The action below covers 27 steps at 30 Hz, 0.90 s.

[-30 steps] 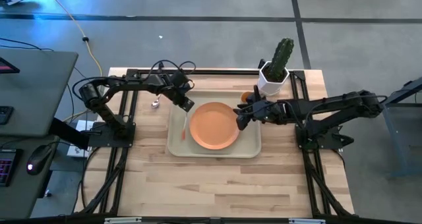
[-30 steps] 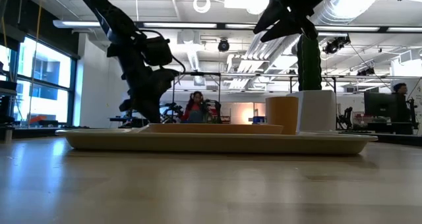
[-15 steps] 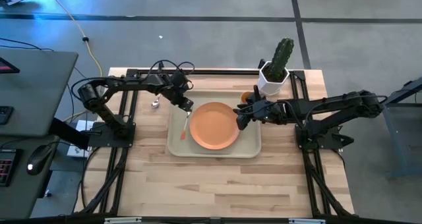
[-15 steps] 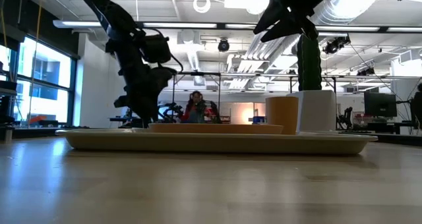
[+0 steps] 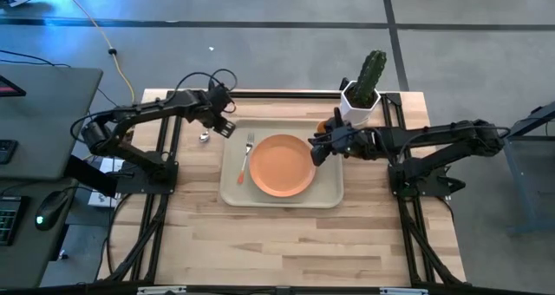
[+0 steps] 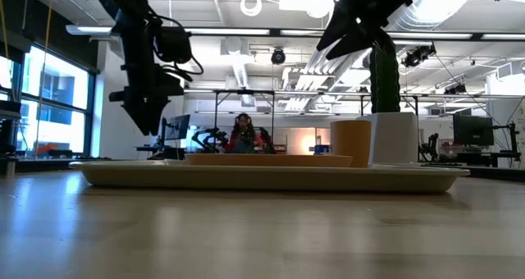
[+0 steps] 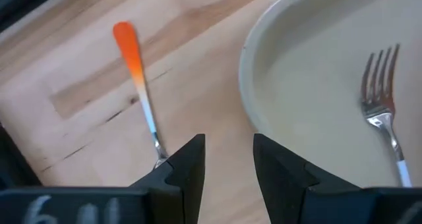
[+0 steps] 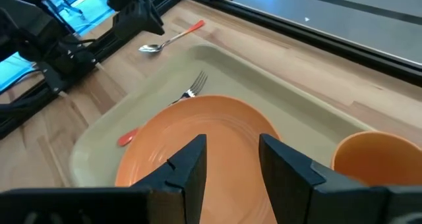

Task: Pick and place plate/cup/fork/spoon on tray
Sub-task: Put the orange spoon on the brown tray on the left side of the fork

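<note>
The beige tray (image 5: 234, 193) holds the orange plate (image 5: 282, 165). The fork (image 5: 245, 160) lies flat on the tray left of the plate, prongs toward the far edge; it also shows in the left wrist view (image 7: 382, 112). The orange cup (image 8: 369, 159) stands in the tray's far right corner. On the table left of the tray lies the spoon (image 7: 140, 92). My left gripper (image 5: 224, 127) hangs open above the table by the tray's far left corner, next to the spoon. My right gripper (image 5: 317, 152) hovers open over the plate's right edge, near the cup.
A white pot with a green cactus (image 5: 360, 95) stands at the far edge, just behind the tray's right corner. Black frame rails (image 5: 260, 95) run along the table's far edge and both sides. Bare wood (image 5: 286, 243) lies between the tray and the near edge.
My left gripper has opened and let go of the fork, which now lies on the tray left of the plate. The gripper has then risen and drawn back toward the table's far left, over the spoon.
</note>
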{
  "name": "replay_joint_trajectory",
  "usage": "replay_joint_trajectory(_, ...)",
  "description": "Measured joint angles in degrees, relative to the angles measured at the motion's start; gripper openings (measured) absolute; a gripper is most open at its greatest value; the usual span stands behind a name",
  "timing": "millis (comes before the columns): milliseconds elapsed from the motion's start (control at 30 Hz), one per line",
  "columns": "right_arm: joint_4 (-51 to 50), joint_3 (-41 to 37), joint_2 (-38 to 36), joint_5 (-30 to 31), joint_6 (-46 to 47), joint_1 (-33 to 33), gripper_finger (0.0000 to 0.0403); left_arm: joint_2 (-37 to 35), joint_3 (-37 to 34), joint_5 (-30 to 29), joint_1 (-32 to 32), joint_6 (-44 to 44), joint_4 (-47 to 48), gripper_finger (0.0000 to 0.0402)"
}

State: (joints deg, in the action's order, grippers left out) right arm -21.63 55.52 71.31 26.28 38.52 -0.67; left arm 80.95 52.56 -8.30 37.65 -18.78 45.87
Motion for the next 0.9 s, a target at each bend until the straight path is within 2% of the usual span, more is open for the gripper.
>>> replay_joint_trajectory(267, 0.00, -0.01, 0.00, -0.07, 0.04, 1.22, 0.0129, 1.96, -0.24, 0.13, 7.45, 2.41, -0.64, 0.0108)
replay_joint_trajectory(500, 0.02, -0.01, 0.00, -0.22, 0.04, 2.86, 0.0129, 8.49, -0.24, 0.21, 14.48, 3.78, -1.20, 0.0083)
replay_joint_trajectory(700, 0.02, -0.01, 0.00, -0.15, 0.99, 4.26, 0.0129, 14.61, -0.28, 2.16, 15.27, 7.41, -1.20, 0.0071)
replay_joint_trajectory(900, 0.02, -0.01, 0.00, -0.20, 1.10, 4.98, 0.0129, 16.46, 0.15, 0.75, 14.36, 8.40, -2.58, 0.0069)
